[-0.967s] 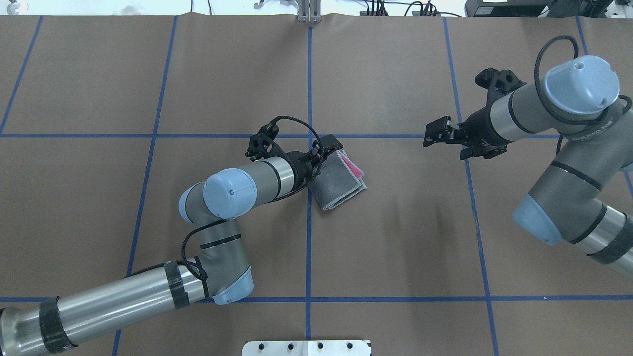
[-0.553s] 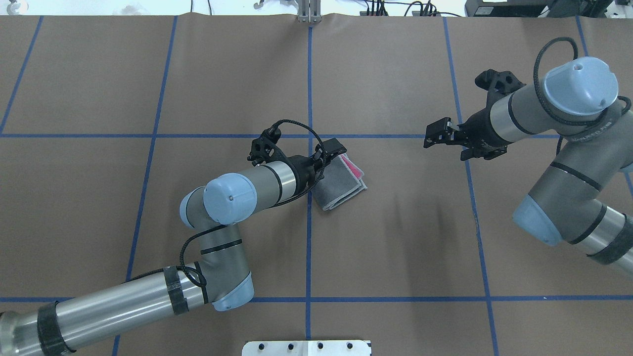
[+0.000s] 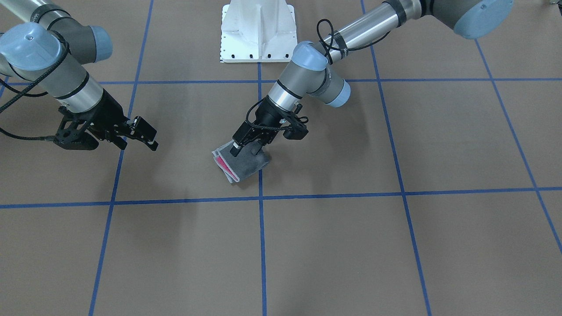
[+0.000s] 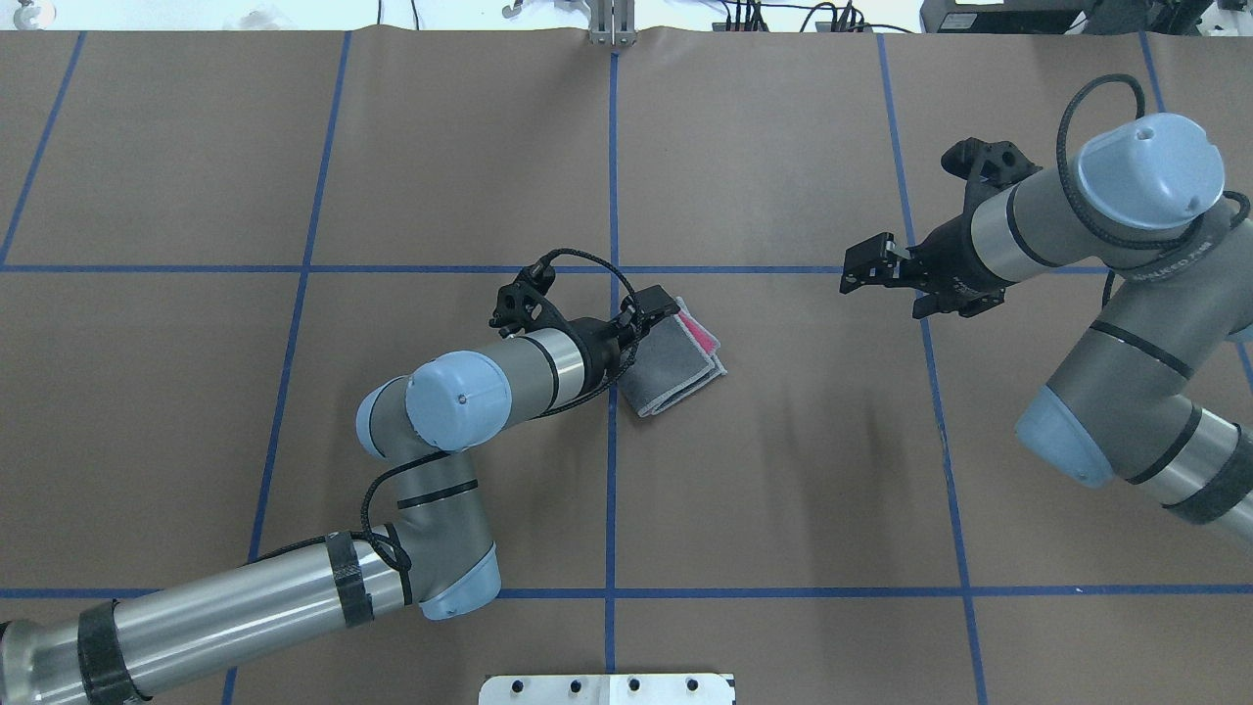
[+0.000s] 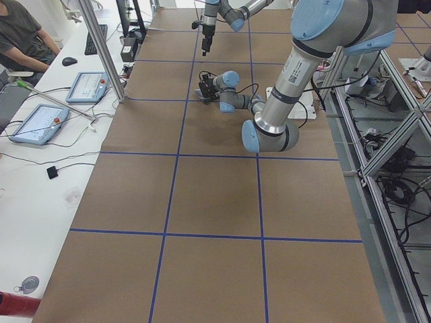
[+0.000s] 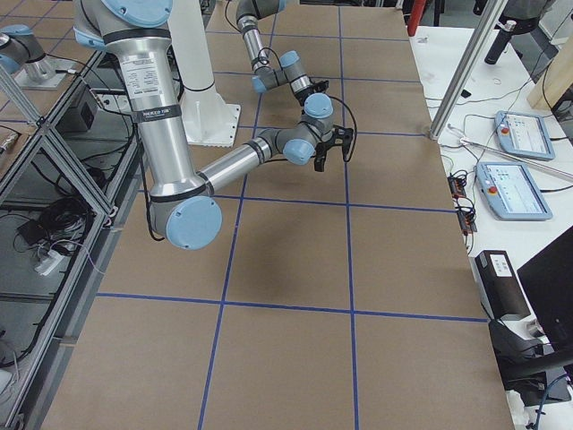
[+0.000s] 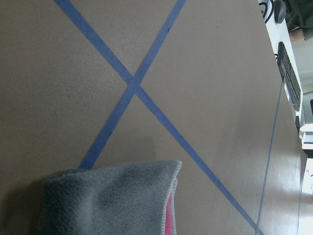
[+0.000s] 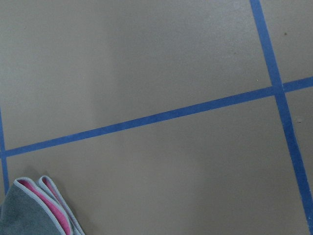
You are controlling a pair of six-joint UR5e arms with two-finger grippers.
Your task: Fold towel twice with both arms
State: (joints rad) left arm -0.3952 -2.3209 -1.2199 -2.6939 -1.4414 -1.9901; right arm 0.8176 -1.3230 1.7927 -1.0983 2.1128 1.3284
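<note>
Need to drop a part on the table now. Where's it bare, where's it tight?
Bare: the whole row of squares beyond the far tape line, on the operators' side; also the stretch between the towel and the right hand. Tight: the centre crossing, where the left hand is at the towel's edge.

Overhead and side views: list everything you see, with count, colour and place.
towel: one, folded, dark grey with pink showing, table centre.
table: one, brown with blue grid lines.
pedestal base: one, white, at the robot's edge of the table.
tablets: two, light blue, on the white side desk.
person: one, dark top, seated at that desk.
left gripper: one, black, at the towel's edge.
right gripper: one, black, open, apart from the towel.
</note>
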